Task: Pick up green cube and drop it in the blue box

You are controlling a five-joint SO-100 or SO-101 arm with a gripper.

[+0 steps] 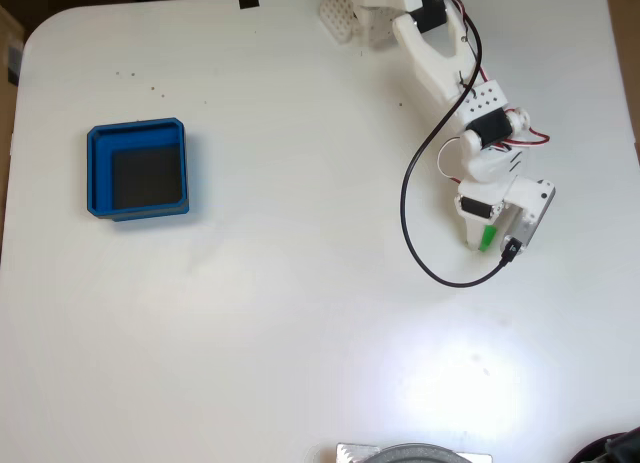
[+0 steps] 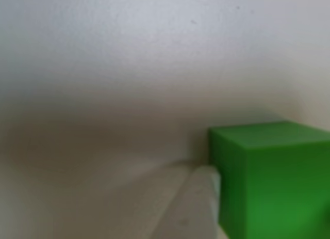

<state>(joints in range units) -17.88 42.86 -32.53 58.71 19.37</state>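
Note:
The green cube lies at the right side of the white table in the fixed view, showing as a thin green sliver between the white fingers of my gripper, which points down over it. In the other view the cube fills the lower right, resting on the table, with a white fingertip pressed against its left face. The gripper looks shut on the cube. The blue box, a shallow tray with a dark floor, sits far off at the left of the table.
A black cable loops off the arm to the left of the gripper. The arm's base stands at the top edge. A grey round object and a dark object sit at the bottom edge.

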